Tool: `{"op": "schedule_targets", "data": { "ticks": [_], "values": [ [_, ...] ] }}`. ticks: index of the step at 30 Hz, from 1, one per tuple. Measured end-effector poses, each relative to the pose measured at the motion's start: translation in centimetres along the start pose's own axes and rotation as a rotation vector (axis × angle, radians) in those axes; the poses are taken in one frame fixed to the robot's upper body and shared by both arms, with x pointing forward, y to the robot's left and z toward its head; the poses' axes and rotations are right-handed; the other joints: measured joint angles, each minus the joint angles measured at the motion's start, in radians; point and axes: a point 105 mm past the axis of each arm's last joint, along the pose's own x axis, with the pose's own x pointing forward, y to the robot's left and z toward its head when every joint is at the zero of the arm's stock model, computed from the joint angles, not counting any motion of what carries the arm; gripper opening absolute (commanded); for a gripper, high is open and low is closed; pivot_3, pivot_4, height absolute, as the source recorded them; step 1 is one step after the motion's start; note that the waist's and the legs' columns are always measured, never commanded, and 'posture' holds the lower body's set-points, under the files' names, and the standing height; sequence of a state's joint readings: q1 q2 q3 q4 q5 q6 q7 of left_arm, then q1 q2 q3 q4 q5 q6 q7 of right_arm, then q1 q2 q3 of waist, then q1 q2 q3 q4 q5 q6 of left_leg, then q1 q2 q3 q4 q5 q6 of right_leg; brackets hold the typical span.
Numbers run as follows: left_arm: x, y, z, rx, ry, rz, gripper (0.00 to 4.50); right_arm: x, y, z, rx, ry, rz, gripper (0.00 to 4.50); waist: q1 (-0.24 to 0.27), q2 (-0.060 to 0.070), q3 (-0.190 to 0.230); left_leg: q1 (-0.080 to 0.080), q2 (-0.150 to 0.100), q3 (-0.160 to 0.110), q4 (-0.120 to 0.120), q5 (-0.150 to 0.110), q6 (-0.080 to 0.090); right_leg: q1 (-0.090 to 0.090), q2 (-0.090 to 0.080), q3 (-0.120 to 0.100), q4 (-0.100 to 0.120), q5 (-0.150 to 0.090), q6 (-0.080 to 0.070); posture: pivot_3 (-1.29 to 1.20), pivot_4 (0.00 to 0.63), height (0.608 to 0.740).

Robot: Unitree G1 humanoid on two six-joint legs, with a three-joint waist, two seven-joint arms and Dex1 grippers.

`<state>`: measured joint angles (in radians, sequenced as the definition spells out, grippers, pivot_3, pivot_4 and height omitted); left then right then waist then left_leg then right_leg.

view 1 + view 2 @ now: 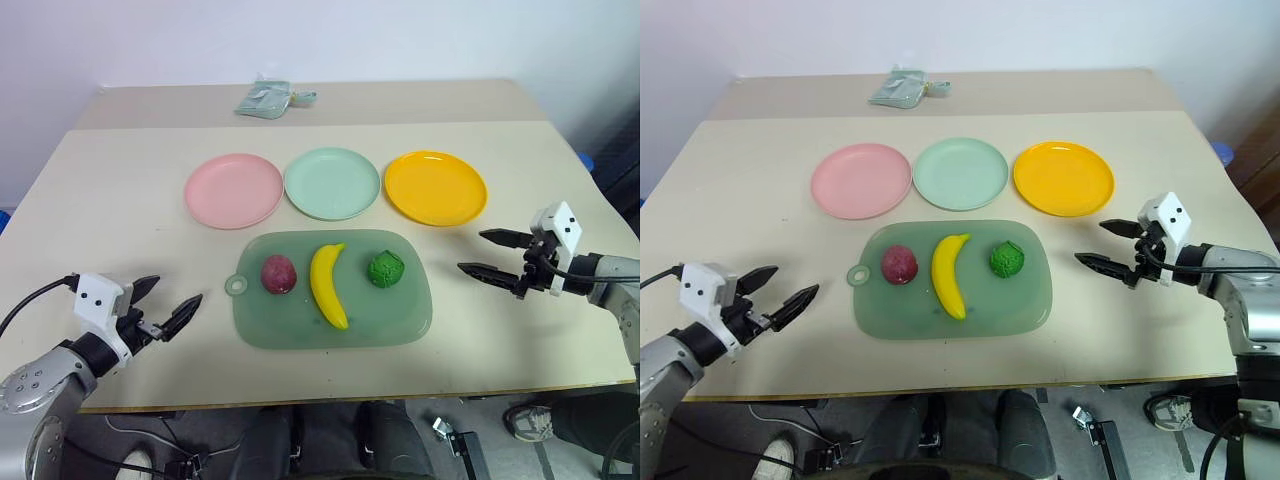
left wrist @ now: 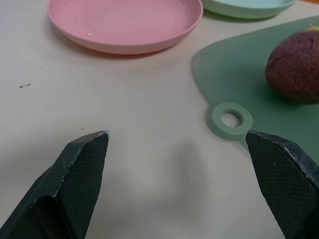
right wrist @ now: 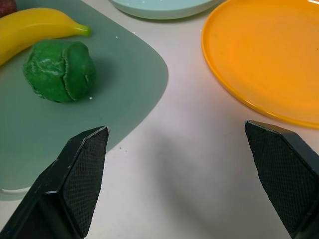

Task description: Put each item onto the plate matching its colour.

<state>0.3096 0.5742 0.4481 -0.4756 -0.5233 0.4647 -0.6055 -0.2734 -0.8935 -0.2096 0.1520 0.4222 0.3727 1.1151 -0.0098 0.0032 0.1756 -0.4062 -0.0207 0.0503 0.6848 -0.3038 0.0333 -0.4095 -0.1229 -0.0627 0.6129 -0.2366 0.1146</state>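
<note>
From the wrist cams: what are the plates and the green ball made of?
Pink plate and orange-yellow plate: likely plastic, smooth, slightly glossy, with soft highlights and thin moulded rims. Green ball: probably plastic or rubbery foam, matte, with creased, bumpy skin.

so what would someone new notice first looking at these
Probably the row of three plates across the middle of the table: pink plate, mint plate and yellow plate. Just in front of them a dull green tray holds a purple fruit, a banana and a green ball. The left tool and right tool hover open and empty at either side.
</note>
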Motion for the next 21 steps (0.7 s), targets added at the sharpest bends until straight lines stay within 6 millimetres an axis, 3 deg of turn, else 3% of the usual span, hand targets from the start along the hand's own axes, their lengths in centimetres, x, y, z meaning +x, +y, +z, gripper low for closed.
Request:
{"op": "schedule_targets", "data": {
  "ticks": [11,21],
  "values": [
    [0.6,-0.3,0.2,-0.024,-0.052,0.038,4.5,0.7,-2.5,0.0,-0.02,-0.029,-0.065,4.43,0.001,0.0,0.0,0.0,0.0,0.0,0.0,0.0,0.0,0.0,0.001,0.0,0.0,0.0,0.0,0.0,0.15,0.74],
    [2.6,-0.3,2.5,-0.042,-0.127,0.002,4.5,0.8,-3.7,-0.9,-0.041,-0.08,-0.192,4.43,0.002,0.0,0.0,0.0,0.0,0.001,0.001,0.0,0.0,0.0,0.004,-0.001,0.001,0.0,0.0,0.0,0.15,0.74]
  ]
}}
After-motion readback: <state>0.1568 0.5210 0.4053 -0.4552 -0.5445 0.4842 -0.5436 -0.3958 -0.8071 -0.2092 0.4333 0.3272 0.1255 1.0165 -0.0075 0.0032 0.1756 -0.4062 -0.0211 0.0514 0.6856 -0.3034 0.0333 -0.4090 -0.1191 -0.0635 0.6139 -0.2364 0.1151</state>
